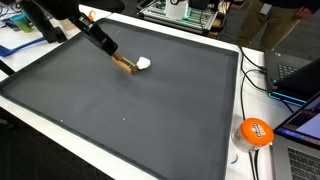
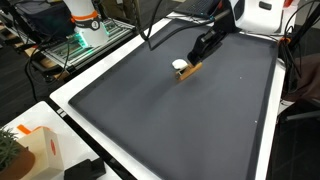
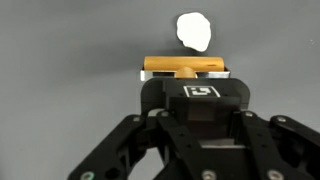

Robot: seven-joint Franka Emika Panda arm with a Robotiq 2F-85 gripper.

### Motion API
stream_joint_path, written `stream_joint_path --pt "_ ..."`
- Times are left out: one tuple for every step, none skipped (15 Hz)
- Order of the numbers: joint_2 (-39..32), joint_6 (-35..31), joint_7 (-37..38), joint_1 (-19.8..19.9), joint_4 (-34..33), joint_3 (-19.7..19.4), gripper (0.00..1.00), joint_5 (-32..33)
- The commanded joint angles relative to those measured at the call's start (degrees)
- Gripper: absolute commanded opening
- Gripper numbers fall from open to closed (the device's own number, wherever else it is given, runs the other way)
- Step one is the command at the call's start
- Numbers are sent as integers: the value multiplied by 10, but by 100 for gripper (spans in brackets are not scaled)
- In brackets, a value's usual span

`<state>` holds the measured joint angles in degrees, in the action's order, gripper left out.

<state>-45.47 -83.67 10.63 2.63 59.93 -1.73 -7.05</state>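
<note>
Pincer: the pincer [image 3: 185, 72] is closed on a small roller, its jaws clamped on the roller's handle.
Roller: the tan wooden roller [image 3: 184, 66] lies crosswise at the jaws, with its ends sticking out on both sides. In both exterior views it sits low over the mat [image 1: 123, 65] [image 2: 188, 70]; whether it touches the mat I cannot tell.
Lump: a small white lump [image 3: 193, 31] lies on the mat just beyond the roller. In the wrist view a narrow gap shows between them, while in both exterior views they look close enough to touch [image 1: 144, 63] [image 2: 179, 64].
Arm: the dark arm [image 1: 95, 35] slants down from the far side of the bench to the roller.
Mat: the dark grey mat [image 1: 150, 120] covers most of the bench, and roller and lump are on its far part.
Bench: the bench [image 1: 234, 110] shows as a white rim around the mat.
Tub: a tub with an orange lid stands off the mat near one corner, well apart from the pincer.
</note>
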Motion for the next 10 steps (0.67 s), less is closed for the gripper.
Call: stream_joint_path --pt "-26 14 6 5 -43 3 22 -10" --pt "-30 16 6 4 -49 4 22 -10" --pt "-33 17 6 3 -54 4 22 -9" --pt "-37 18 7 3 -59 5 22 -8" --pt "-41 18 7 2 -64 5 22 -7" --pt "-44 18 8 2 -66 5 22 -7" --pt "-48 18 10 1 -71 5 22 -7" --pt "-51 17 11 0 -75 5 22 -7" --pt "-53 13 11 -1 -73 4 22 -7" --pt "-55 13 11 -2 -75 4 22 -7"
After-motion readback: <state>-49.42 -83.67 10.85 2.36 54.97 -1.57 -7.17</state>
